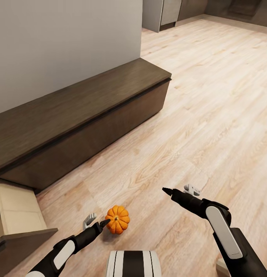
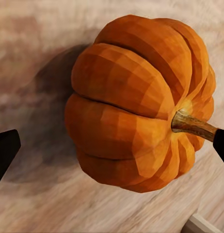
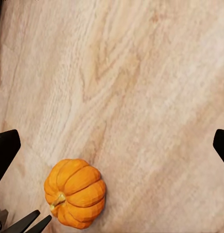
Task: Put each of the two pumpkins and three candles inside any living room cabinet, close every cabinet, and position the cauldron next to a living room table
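Observation:
One orange pumpkin (image 1: 118, 219) with a short stem rests on the wood floor just ahead of my base. My left gripper (image 1: 96, 222) is open right beside it, the dark fingertip (image 1: 105, 222) at the pumpkin's left side. In the left wrist view the pumpkin (image 2: 136, 102) looms close between the spread fingertips (image 2: 5, 150). My right gripper (image 1: 178, 189) hangs open over bare floor to the right, holding nothing; its camera sees the pumpkin (image 3: 75, 193) from above. The long dark-brown cabinet (image 1: 79, 123) runs along the wall, with one drawer (image 1: 17, 215) pulled out at the lower left. Candles, cauldron and the other pumpkin are out of view.
A grey wall (image 1: 64, 46) stands behind the cabinet. Dark-grey kitchen cupboards (image 1: 164, 13) are far back. Open wood floor (image 1: 210, 96) stretches to the right. The pulled-out drawer's dark front (image 1: 21, 240) sits close to my left arm.

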